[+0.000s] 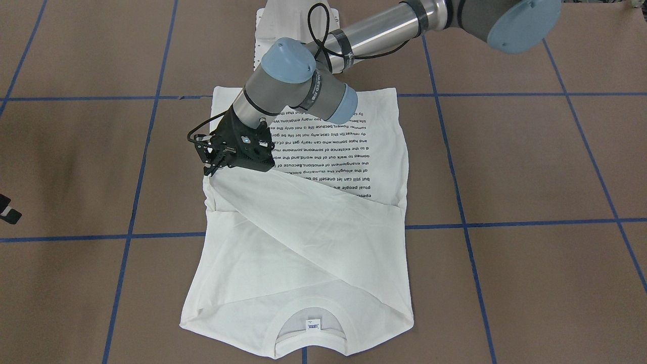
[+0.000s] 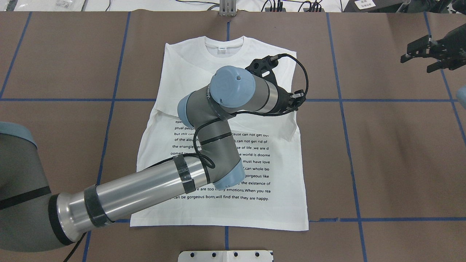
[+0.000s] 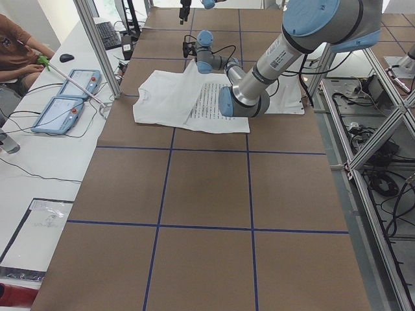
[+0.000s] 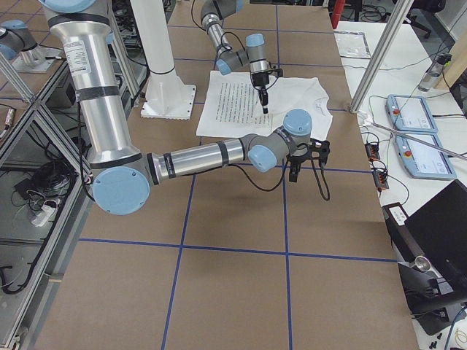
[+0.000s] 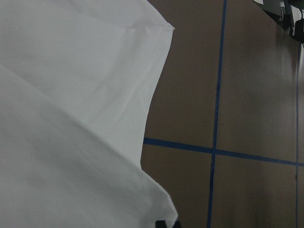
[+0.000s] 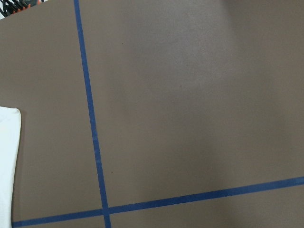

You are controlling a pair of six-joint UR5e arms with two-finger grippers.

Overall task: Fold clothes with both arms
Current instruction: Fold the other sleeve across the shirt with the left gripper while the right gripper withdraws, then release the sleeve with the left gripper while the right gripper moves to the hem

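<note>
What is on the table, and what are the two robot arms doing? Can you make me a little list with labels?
Table: brown, with blue tape lines
Clothes: one white T-shirt, lying flat, black text facing up
Collar: at the end far from the robot, small label showing
Sleeve: folded slantwise across the shirt
Left gripper: reached across, seems to pinch the sleeve's end
Right gripper: open, empty, off to the side over bare table
</note>
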